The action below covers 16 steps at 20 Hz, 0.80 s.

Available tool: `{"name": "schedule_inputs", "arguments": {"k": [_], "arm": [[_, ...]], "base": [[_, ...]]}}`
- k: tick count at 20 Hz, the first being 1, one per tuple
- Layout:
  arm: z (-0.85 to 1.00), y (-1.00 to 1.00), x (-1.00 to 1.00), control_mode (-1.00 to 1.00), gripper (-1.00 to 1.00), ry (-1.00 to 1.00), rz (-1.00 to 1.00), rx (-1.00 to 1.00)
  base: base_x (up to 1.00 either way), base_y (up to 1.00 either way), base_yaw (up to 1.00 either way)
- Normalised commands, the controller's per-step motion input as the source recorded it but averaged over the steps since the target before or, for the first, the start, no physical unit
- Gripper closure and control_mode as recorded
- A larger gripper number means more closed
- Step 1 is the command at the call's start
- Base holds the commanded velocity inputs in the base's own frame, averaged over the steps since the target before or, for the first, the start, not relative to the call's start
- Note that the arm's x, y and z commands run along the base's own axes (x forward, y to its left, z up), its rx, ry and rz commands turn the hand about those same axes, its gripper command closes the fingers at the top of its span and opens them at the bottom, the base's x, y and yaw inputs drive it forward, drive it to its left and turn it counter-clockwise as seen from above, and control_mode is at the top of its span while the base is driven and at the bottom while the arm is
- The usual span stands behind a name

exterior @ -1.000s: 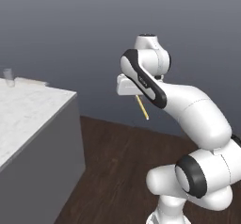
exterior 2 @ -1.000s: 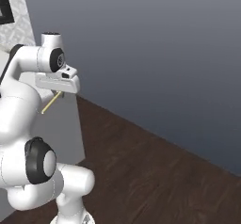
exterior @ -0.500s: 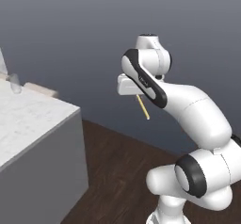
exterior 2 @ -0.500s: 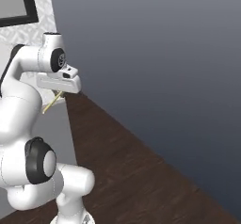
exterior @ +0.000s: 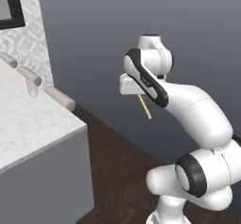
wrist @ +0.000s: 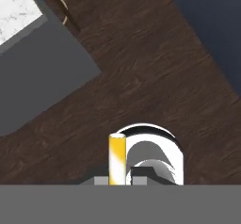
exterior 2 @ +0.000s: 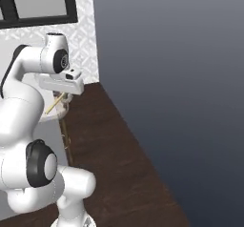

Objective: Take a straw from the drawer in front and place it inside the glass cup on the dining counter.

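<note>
My gripper point(exterior: 139, 95) is shut on the straw point(exterior: 145, 107), a thin pale yellow stick that slants down from the hand, high above the dark wood floor. From the right base view the straw point(exterior 2: 54, 103) pokes out below the gripper point(exterior 2: 61, 93). In the hand view the straw point(wrist: 116, 157) stands upright between the fingertips of the gripper point(wrist: 121, 177). The glass cup point(exterior: 32, 87) stands on the dining counter point(exterior: 33, 124) near its far edge, to the left of the gripper and lower. The drawer is out of view.
Round cushioned stools point(exterior: 60, 99) line the counter's far side. A patterned wall with a dark-framed window point(exterior 2: 38, 4) rises behind. The counter's grey side panel point(wrist: 42, 72) and a stool's legs point(wrist: 59, 4) lie below the hand. Dark wood floor point(exterior 2: 119, 164) spreads to the right.
The whole picture has shifted as the base moves: the counter and cup have come nearer and the patterned wall with its window has come into view. The arm's pose is unchanged, and it holds the straw as before.
</note>
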Motion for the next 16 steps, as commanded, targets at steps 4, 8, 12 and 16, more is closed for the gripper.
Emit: {"name": "schedule_inputs", "arguments": {"k": [4,8,12,16], "arm": [[0.00,0.00,0.00,1.00,1.00,0.00,0.00,0.00],[0.00,0.00,0.00,1.00,1.00,0.00,0.00,0.00],[0.00,0.00,0.00,1.00,1.00,0.00,0.00,0.00],[0.00,0.00,0.00,1.00,1.00,0.00,0.00,0.00]], "base": [[1.00,-0.43,0.56],[1.00,-0.47,0.59],[0.91,-0.55,0.64],[0.58,-0.71,0.65]]}}
